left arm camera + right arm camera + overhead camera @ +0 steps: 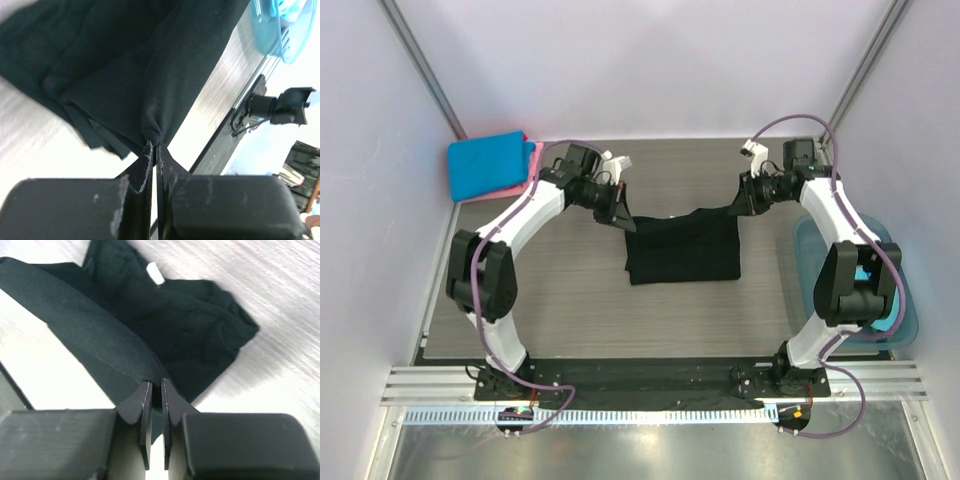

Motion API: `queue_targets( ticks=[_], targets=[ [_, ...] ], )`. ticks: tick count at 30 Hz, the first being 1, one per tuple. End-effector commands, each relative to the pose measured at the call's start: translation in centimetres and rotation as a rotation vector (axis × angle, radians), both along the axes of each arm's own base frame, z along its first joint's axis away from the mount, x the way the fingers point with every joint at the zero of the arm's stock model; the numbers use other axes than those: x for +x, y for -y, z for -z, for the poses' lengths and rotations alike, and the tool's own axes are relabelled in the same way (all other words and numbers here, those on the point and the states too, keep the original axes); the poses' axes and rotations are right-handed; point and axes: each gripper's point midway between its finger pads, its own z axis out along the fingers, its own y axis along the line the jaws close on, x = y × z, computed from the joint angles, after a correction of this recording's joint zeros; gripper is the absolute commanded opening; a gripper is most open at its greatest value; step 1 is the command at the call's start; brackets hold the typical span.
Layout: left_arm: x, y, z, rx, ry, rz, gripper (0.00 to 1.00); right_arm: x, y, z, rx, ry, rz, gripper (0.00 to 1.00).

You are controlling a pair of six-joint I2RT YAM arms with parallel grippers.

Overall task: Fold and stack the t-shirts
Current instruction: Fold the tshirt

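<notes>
A black t-shirt (682,247) lies partly folded on the middle of the table, its far edge lifted and stretched between both grippers. My left gripper (616,217) is shut on the shirt's far left corner; the left wrist view shows the cloth (115,65) bunched at my closed tips (155,146). My right gripper (737,205) is shut on the far right corner; the right wrist view shows the cloth (165,325) pinched between the fingers (156,385). A folded bright blue t-shirt (487,165) lies on a pink one (533,160) at the far left corner.
A translucent teal plastic tub (905,300) stands at the table's right edge beside the right arm; it also shows in the left wrist view (285,25). Walls close in the left, right and back sides. A metal rail (650,385) runs along the near edge.
</notes>
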Motion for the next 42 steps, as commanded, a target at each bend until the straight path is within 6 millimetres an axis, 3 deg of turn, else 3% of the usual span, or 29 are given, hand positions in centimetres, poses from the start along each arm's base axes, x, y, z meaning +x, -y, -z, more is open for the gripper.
queue_targets(
  ticks=[1,7,8,11,22,28,30,31,34,35,37,39,40,42],
  targets=[
    [-1.5,-1.2,-3.2,0.008,0.113,0.009,0.00,-1.4,-1.0,-3.3,0.008,0.105,-0.045,0.01],
    [-2.2,-2.0,-4.8,0.003,0.157,-0.011,0.00,-2.6,-1.3,-4.9,-0.013,0.155,-0.047,0.01],
    [-2.3,-2.2,-5.2,-0.001,0.161,-0.014,0.00,-2.9,-2.3,-5.1,-0.008,0.157,-0.068,0.01],
    [-2.2,-2.5,-5.7,-0.007,0.166,-0.024,0.00,-2.9,-2.7,-6.0,-0.005,0.173,-0.067,0.01],
    [-2.6,-3.1,-3.8,0.003,0.120,-0.040,0.00,-3.4,-3.4,-5.3,-0.017,0.163,-0.071,0.01],
    [0.9,-3.3,-1.9,0.031,0.118,-0.064,0.00,-1.4,-2.9,-3.0,-0.052,0.143,-0.048,0.01],
    [2.6,-3.0,-2.4,0.032,0.149,-0.064,0.00,-0.5,-2.7,-2.2,-0.064,0.136,-0.043,0.01],
    [3.2,-2.8,-1.3,0.047,0.128,-0.060,0.00,0.4,-2.7,-1.7,-0.069,0.137,-0.041,0.01],
    [5.3,-2.3,-1.4,0.047,0.150,-0.059,0.00,2.5,-2.8,-0.5,-0.071,0.126,-0.033,0.01],
    [6.0,-2.0,0.0,0.060,0.128,-0.057,0.00,3.0,-2.9,-0.3,-0.070,0.124,-0.031,0.01],
    [7.5,-1.7,-0.1,0.060,0.148,-0.057,0.00,4.6,-2.9,-0.1,-0.067,0.132,-0.013,0.01],
    [8.5,-1.6,1.4,0.079,0.130,-0.054,0.00,5.7,-2.9,1.4,-0.074,0.110,-0.010,0.01],
    [8.9,-1.6,1.6,0.082,0.134,-0.055,0.00,6.6,-2.9,1.1,-0.075,0.133,-0.007,0.01],
    [10.0,-1.5,2.2,0.092,0.139,-0.059,0.00,7.7,-2.7,2.7,-0.090,0.107,0.004,0.01]
  ],
)
